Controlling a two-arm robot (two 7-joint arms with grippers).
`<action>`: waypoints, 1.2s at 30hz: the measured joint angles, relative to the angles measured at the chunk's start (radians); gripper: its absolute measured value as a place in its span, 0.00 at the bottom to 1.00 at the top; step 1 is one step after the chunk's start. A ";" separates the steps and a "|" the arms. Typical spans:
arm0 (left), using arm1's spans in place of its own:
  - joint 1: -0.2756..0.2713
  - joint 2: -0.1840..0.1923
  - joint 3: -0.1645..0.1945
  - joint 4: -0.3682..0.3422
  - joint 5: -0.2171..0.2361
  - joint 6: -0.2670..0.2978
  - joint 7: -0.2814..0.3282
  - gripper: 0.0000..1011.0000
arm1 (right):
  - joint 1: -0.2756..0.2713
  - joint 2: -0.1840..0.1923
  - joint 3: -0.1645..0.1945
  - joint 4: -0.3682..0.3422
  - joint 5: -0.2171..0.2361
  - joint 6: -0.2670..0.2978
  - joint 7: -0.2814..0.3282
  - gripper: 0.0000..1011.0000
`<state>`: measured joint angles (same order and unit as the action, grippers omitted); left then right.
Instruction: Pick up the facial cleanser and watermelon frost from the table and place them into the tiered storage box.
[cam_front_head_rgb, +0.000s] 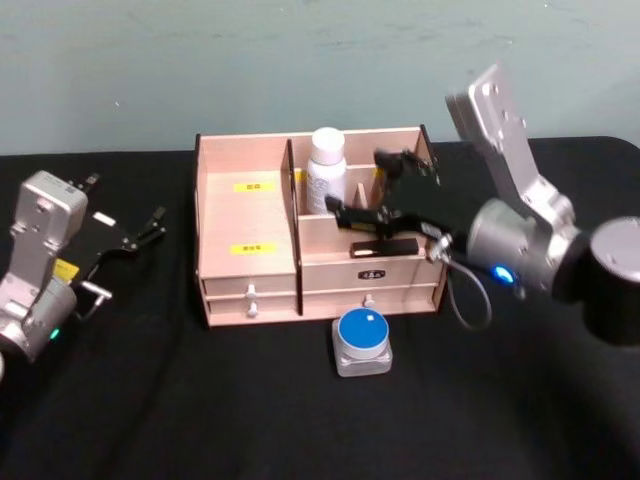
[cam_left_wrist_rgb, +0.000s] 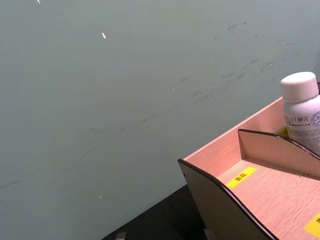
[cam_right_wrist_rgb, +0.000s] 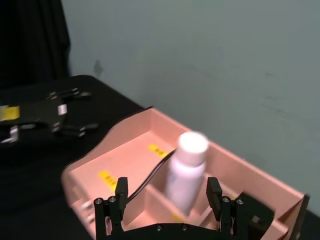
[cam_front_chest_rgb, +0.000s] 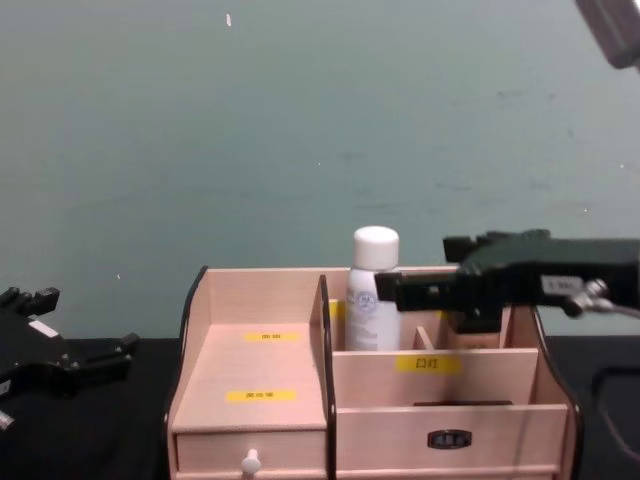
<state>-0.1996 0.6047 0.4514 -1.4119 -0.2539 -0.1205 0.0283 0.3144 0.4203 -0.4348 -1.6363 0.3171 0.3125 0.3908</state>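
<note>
The facial cleanser (cam_front_head_rgb: 325, 168), a tall white bottle with a rounded cap, stands upright in a rear compartment of the tiered storage box (cam_front_head_rgb: 248, 262); it shows too in the chest view (cam_front_chest_rgb: 372, 298) and left wrist view (cam_left_wrist_rgb: 303, 111). My right gripper (cam_front_head_rgb: 366, 192) hovers open just right of the bottle, over the box's right compartments. Its fingers (cam_right_wrist_rgb: 214, 192) are spread, with the bottle (cam_right_wrist_rgb: 187, 169) free beyond them. The watermelon frost (cam_front_head_rgb: 362, 340), a squat jar with a blue lid, sits on the table in front of the box. My left gripper (cam_front_head_rgb: 153, 228) rests open at the far left.
The black table (cam_front_head_rgb: 200, 410) ends at a teal wall close behind the box. Three drawers with small knobs (cam_front_head_rgb: 252, 292) face the front. The right arm (cam_front_head_rgb: 520, 235) reaches across above the table's right side.
</note>
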 joint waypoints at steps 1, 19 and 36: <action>0.000 0.000 0.000 0.000 0.000 0.000 0.000 1.00 | -0.033 0.018 0.003 -0.045 0.002 0.014 -0.005 0.99; 0.000 0.000 0.000 0.000 0.000 0.000 0.000 1.00 | -0.360 0.101 0.028 -0.319 -0.020 0.124 -0.102 0.99; 0.000 0.000 0.000 0.000 0.000 0.000 0.000 1.00 | -0.400 0.060 0.059 -0.256 -0.045 0.177 -0.115 0.99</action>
<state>-0.1995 0.6047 0.4514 -1.4120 -0.2539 -0.1205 0.0283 -0.0855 0.4808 -0.3753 -1.8920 0.2721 0.4896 0.2762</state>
